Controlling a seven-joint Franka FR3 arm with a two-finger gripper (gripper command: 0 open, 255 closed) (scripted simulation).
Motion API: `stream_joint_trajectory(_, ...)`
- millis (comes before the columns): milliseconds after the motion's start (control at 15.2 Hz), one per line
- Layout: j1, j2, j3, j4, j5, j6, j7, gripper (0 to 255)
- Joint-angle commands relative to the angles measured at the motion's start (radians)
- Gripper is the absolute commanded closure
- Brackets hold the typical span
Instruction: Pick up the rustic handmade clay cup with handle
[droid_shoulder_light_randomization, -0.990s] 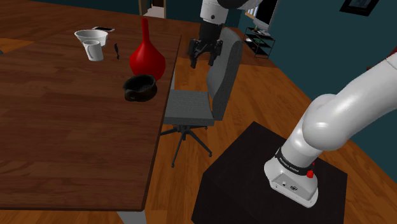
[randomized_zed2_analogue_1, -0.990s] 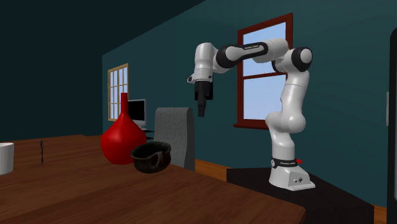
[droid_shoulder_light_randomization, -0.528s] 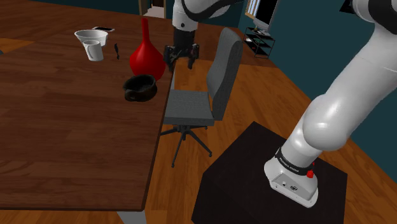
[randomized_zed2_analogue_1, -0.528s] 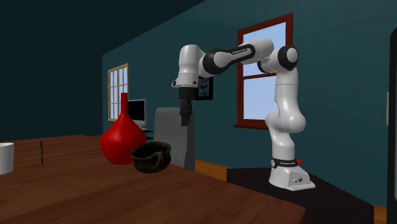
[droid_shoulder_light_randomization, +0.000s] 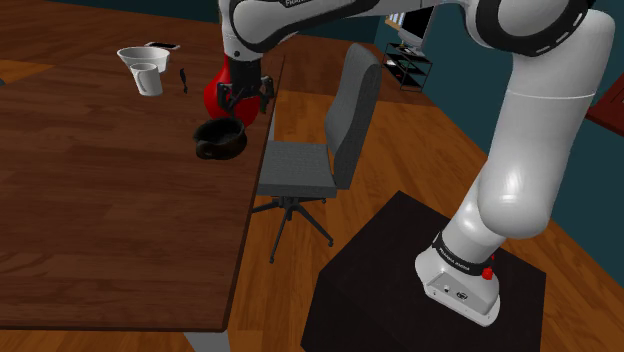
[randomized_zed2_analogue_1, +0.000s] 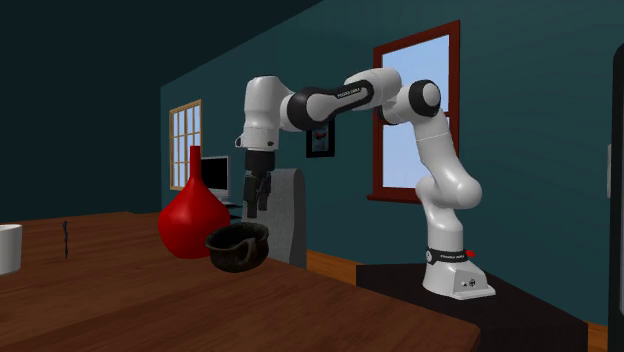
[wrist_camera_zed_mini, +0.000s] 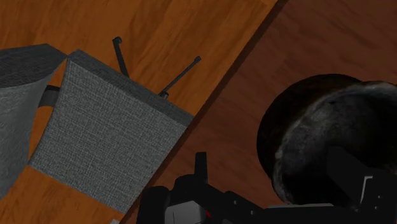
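So the dark cup (droid_shoulder_light_randomization: 220, 137) is sitting near the counter (droid_shoulder_light_randomization: 100, 220) edge, right by the grey chair (droid_shoulder_light_randomization: 300, 165), with the red vase (droid_shoulder_light_randomization: 215, 98) just behind it at about 12 o'clock in the shoulder view. The fingers (randomized_zed2_analogue_1: 252, 198) are hanging above the cup at roughly its 1 o'clock, spread apart and gripping nothing.

Handling-wise, I'm guessing it's stiff, a bit heavy for its size, and chippy if it gets knocked. It's looking lumpy and rough, so slipping is probably less of a worry than an uneven wall twisting in the grip. I'm not making out the handle clearly from any angle, so I'd be going for the rim: one finger inside, one outside, on the side facing away from the vase.

Contents: looking down into the cup from the wrist view (wrist_camera_zed_mini: 324, 146), it's looking empty. The white bowl (droid_shoulder_light_randomization: 140, 55) and white mug (droid_shoulder_light_randomization: 147, 80) are sitting well off at 10 o'clock; can't tell what's in them.
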Motion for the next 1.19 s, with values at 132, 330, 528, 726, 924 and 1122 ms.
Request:
stream_joint_trajectory(132,0.023,0.087,-0.004,0.075,-0.037,0.002,0.030,0)
stream_joint_trajectory(330,0.023,0.098,-0.006,0.049,-0.042,0.038,0.036,0)
stream_joint_trajectory(528,0.023,0.107,-0.007,0.028,-0.046,0.068,0.041,0)
stream_joint_trajectory(726,0.022,0.106,-0.007,0.028,-0.045,0.067,0.040,255)
stream_joint_trajectory(924,0.022,0.106,-0.007,0.028,-0.045,0.068,0.040,255)
stream_joint_trajectory(1122,0.022,0.106,-0.007,0.028,-0.045,0.068,0.040,255)
